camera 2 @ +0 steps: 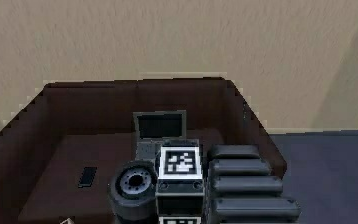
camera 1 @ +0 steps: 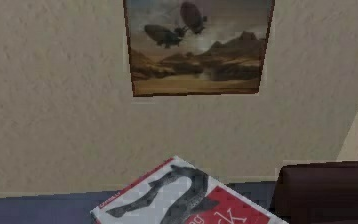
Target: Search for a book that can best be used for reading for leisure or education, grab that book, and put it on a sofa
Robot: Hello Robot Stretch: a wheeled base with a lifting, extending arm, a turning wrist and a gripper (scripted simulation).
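A book [camera 1: 182, 200] with a red-edged white cover and a grey-and-black figure on it lies tilted at the forward view's bottom middle; what bears it I cannot tell. A dark brown sofa [camera 2: 57, 120] spans the arm side view, and its arm [camera 1: 322, 190] shows at the forward view's bottom right. The arm's dark ribbed bar [camera 2: 249, 185] rises from the bottom edge, with a white marked square [camera 2: 181, 165] at its end. Left of that sits the gripper's [camera 2: 135, 190] dark round body, over the sofa seat. Its far end is not made out, so I cannot tell whether it holds anything.
A laptop [camera 2: 159, 127] stands against the sofa's back cushion, and a small dark flat thing [camera 2: 87, 177] lies on the seat to the left. A framed landscape painting with airships [camera 1: 199, 45] hangs on the beige wall. Dark blue floor [camera 2: 327, 160] lies right of the sofa.
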